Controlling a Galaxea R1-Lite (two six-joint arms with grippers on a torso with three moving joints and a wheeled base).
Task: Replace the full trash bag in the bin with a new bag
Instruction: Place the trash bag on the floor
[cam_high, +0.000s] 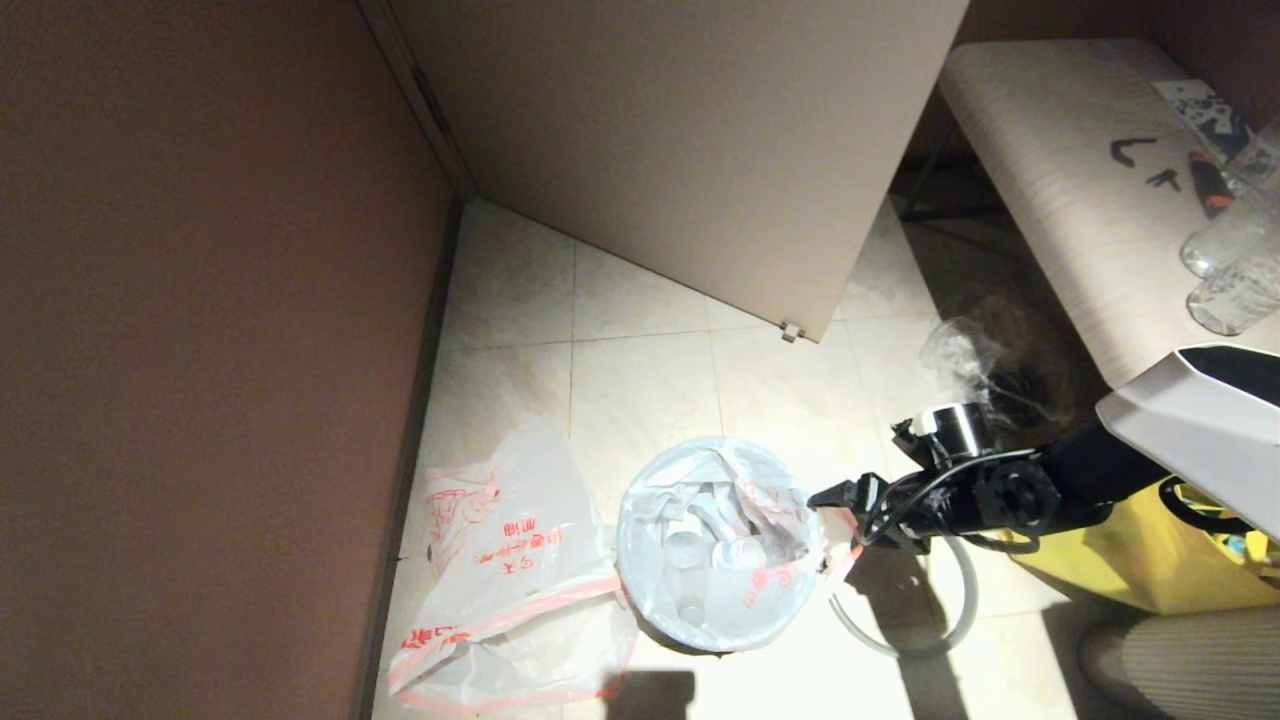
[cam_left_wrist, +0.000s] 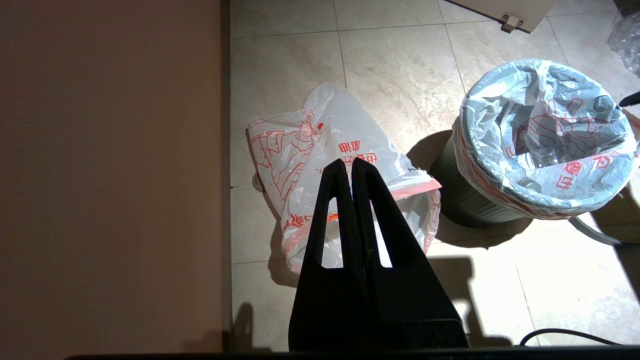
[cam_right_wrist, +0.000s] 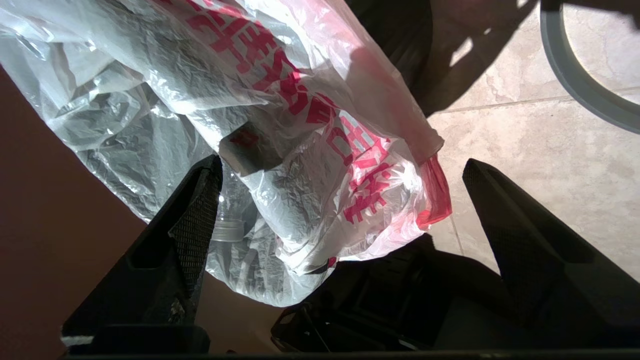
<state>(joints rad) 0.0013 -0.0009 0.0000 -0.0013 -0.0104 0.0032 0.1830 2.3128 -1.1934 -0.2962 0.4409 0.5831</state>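
The full trash bag (cam_high: 715, 540) sits in the grey bin (cam_left_wrist: 462, 200), its red-orange hem folded over the rim and clear bottles showing inside. My right gripper (cam_high: 836, 520) is at the bin's right side. It is open, and in the right wrist view the bag's hem (cam_right_wrist: 430, 200) lies between its fingers (cam_right_wrist: 197, 210). The bin's thin grey hoop (cam_high: 970, 600) lies on the floor under my right arm. The slack new bag (cam_high: 500, 590) lies flat on the tiles left of the bin. My left gripper (cam_left_wrist: 350, 162) hangs above it, shut and empty.
A brown wall (cam_high: 200, 350) runs along the left and a beige door panel (cam_high: 680, 140) stands behind the bin. At the right are a bench (cam_high: 1060, 180) with clear bottles, a small clear bag (cam_high: 985, 350) with dark items, and a yellow tote (cam_high: 1150, 570).
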